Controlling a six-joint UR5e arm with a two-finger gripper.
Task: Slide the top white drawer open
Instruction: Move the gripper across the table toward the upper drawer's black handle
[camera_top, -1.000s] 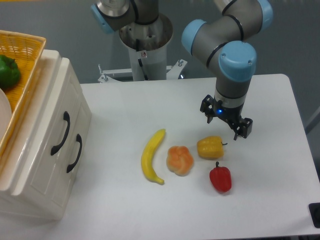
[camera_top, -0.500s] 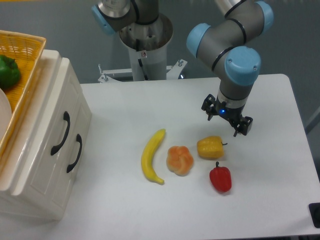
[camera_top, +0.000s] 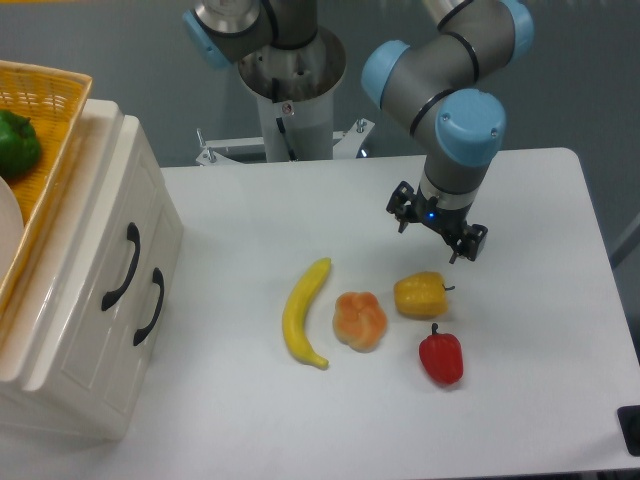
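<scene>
Hand (camera_top: 436, 229) hangs above the worktop (camera_top: 540, 300), fingers spread and holding nothing, just above the yellow pepper (camera_top: 419, 295). Top white drawer (camera_top: 110, 235) sits at far left, apparently closed; its seam is hard to read.

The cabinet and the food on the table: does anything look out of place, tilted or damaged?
Nothing stands out. The cabinet stands upright with the top white drawer and the lower drawer both shut. The banana, orange pepper, yellow pepper and red pepper lie apart and intact.
</scene>
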